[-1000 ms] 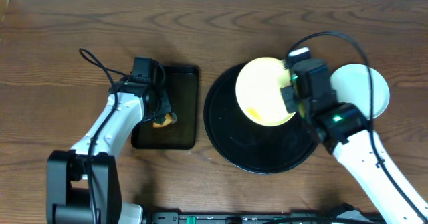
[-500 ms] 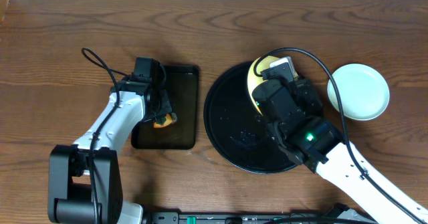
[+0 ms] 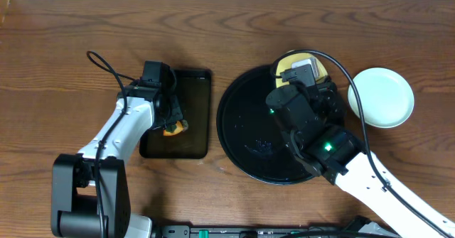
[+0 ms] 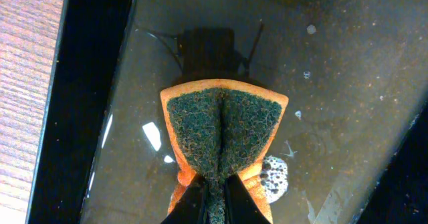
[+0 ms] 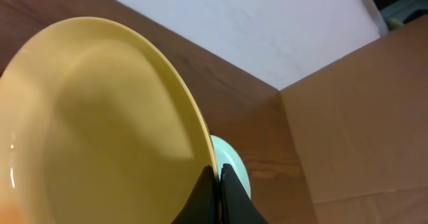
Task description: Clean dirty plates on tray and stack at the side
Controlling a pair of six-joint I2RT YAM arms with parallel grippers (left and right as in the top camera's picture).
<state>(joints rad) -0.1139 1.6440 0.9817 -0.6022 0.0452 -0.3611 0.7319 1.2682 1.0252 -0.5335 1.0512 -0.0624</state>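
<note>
Over wooden table (image 3: 57,53), pinched yellow plate (image 5: 100,117) by rim in right gripper (image 5: 217,177) (stiff, likely slippery, breakable), clamped sponge (image 4: 224,130) in left gripper (image 4: 214,197).

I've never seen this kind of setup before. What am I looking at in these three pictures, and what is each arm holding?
Two robot arms work at a wooden table, each ending in a two-finger gripper. One picture looks down from above; the other two come from cameras on the wrists, each showing its own fingers. On the table lie a large round black tray, a smaller rectangular black tray and a pale mint plate. The left gripper pinches an orange sponge with a green scouring face over the wet rectangular tray. The right gripper clamps the rim of a pale yellow plate, tilted, near the round tray's far edge.
</note>
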